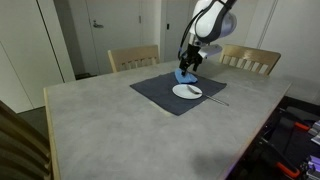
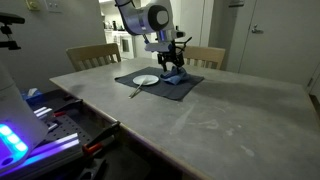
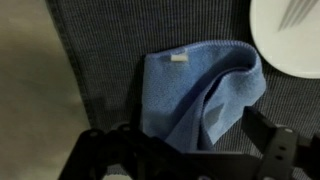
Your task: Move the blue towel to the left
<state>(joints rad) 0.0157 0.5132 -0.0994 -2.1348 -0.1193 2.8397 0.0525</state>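
Note:
The blue towel [image 3: 195,90] lies crumpled on a dark grey placemat [image 3: 100,60], with a small white tag near its top edge. It also shows in both exterior views [image 1: 183,75] [image 2: 173,77], next to a white plate [image 1: 187,91] [image 2: 146,80]. My gripper [image 3: 185,150] hangs just over the towel, its two dark fingers spread wide on either side of the cloth's near end. In both exterior views the gripper [image 1: 188,65] [image 2: 173,65] points down at the towel. The fingers are open and hold nothing.
The plate's rim [image 3: 295,35] is close on one side of the towel and has a fork on it. A utensil [image 2: 135,92] lies on the placement's edge. Wooden chairs [image 1: 133,58] [image 1: 250,58] stand at the table's far side. An electronics bench [image 2: 40,120] stands beside the table.

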